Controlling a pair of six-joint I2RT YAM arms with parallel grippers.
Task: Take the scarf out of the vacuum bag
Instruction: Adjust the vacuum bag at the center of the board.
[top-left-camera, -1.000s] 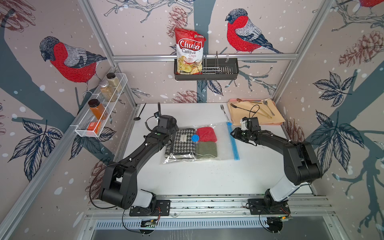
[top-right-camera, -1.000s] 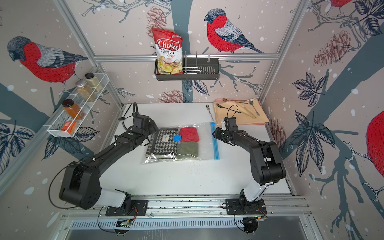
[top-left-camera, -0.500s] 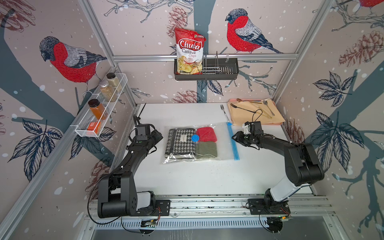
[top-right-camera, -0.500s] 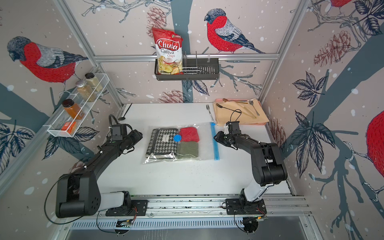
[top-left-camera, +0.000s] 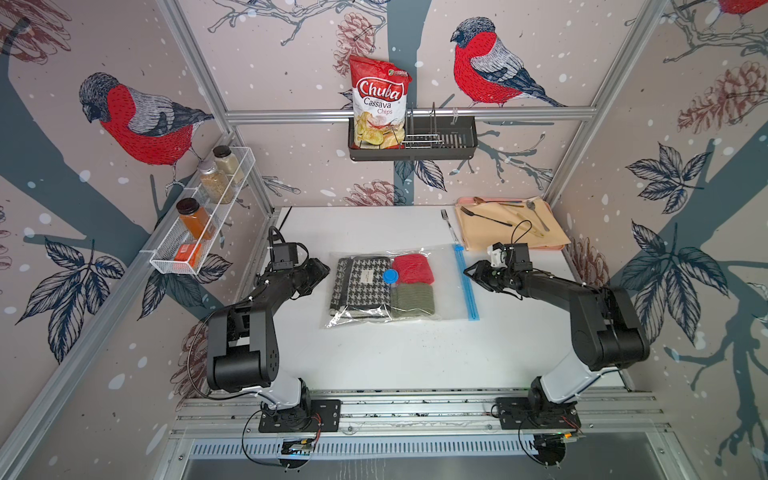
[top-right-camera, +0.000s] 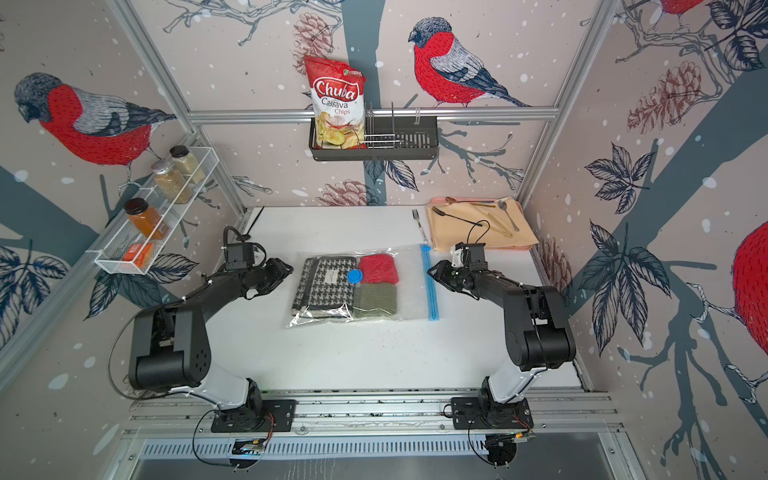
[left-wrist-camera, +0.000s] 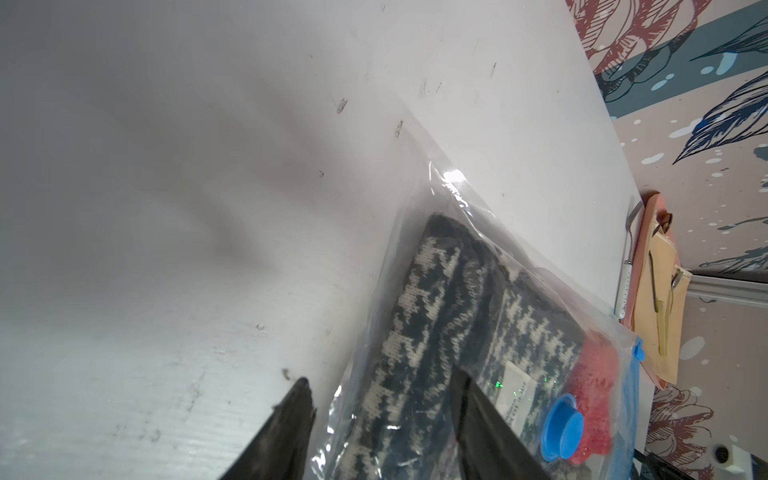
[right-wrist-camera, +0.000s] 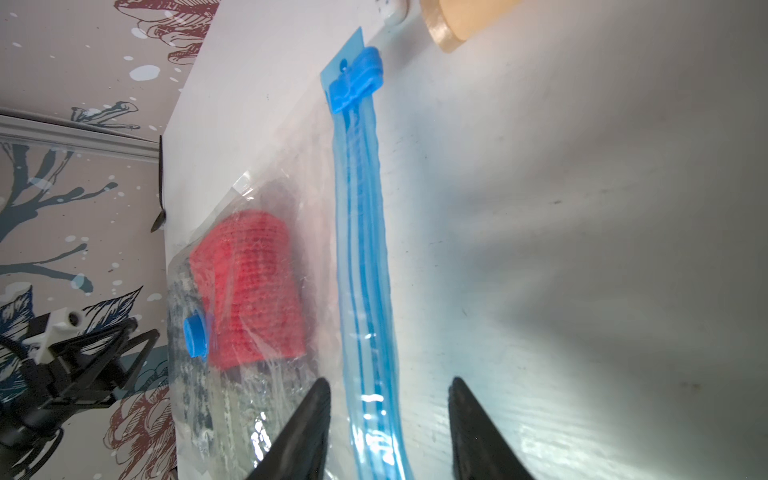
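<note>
Since half a second ago the left arm has come down at the worktop's left side. The right gripper has slid a little toward the front edge along the zip strip.

Left gripper (top-left-camera: 320, 270) (left-wrist-camera: 378, 374): low, just beside the left edge of the vacuum bag (top-left-camera: 446, 286). Jaws partly open, nothing between them in a top view. In the wrist view the bag's edge shows in the gap; contact cannot be told.

Scarf (top-left-camera: 361, 286) (left-wrist-camera: 436, 332): folded, inside the bag at its left end, label up. The bag lies flat mid-worktop (top-left-camera: 395, 357).

Valve (top-left-camera: 390, 276): on the bag, at the scarf's right edge.

Red knit piece (top-left-camera: 413, 269) toward the back edge and green knit piece (top-left-camera: 413, 298) toward the front, both inside and touching each other.

Zip strip (top-left-camera: 467, 286) (right-wrist-camera: 361, 249): the bag's right edge, running back to front. Its slider (right-wrist-camera: 357, 81) sits at the back end.

Right gripper (top-left-camera: 469, 272) (right-wrist-camera: 389, 380): low at the strip, jaws partly open with one finger either side of it, not clamped.

Tray (top-left-camera: 557, 247): back right corner, under a tan cloth with cutlery on it. A fork (top-left-camera: 449, 224) lies just left of it.
</note>
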